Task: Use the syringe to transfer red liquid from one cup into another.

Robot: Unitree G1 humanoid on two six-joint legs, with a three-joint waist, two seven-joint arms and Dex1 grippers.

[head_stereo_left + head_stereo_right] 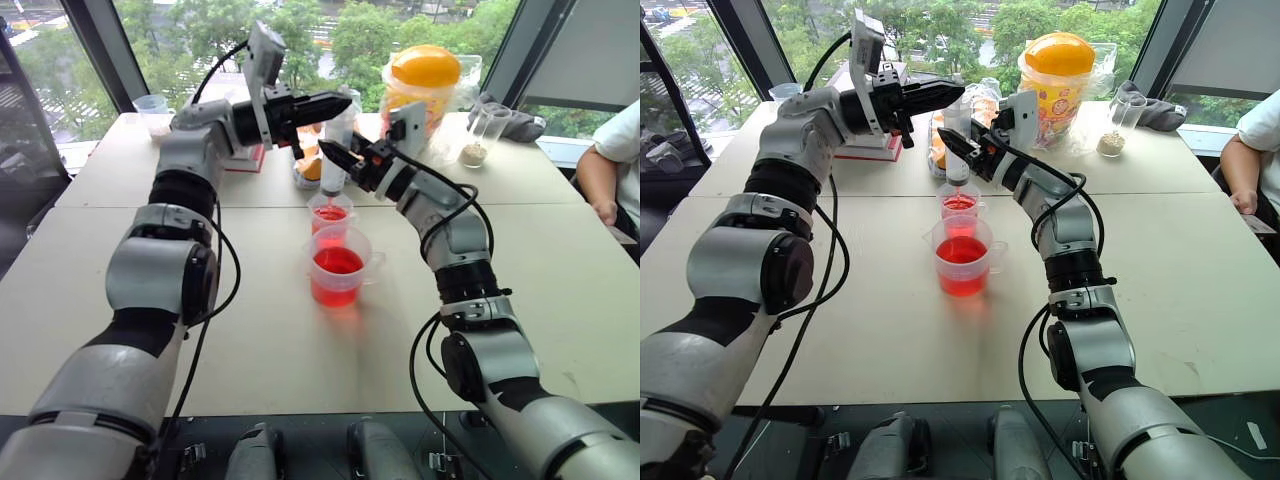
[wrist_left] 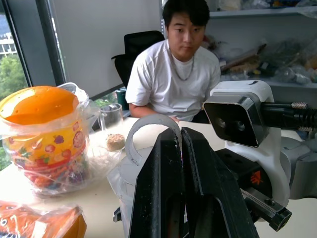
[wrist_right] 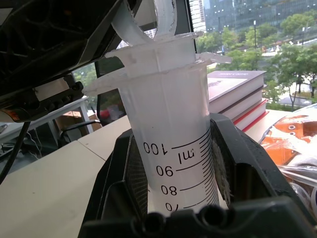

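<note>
Holding red liquid [image 1: 338, 262]: big cup [image 1: 341, 270], small cup [image 1: 330, 215] | right gripper [image 1: 335, 155] clamps syringe [image 1: 338, 150] | left gripper [image 1: 335, 103] pinches plunger

An orange-lidded printed plastic tub [image 1: 425, 85] wrapped in clear film stands near the surface's far edge, beside a small glass jar [image 1: 474, 140] holding grains. Stacked books [image 3: 237, 94] lie nearby. A person in a white T-shirt [image 2: 173, 84] sits at the right edge.

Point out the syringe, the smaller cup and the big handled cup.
syringe [image 3: 173, 144], right wrist view, on the printed barrel.
smaller cup [image 1: 330, 214], left eye view, on its red-filled wall.
big handled cup [image 1: 338, 275], left eye view, on the red liquid inside.
</note>
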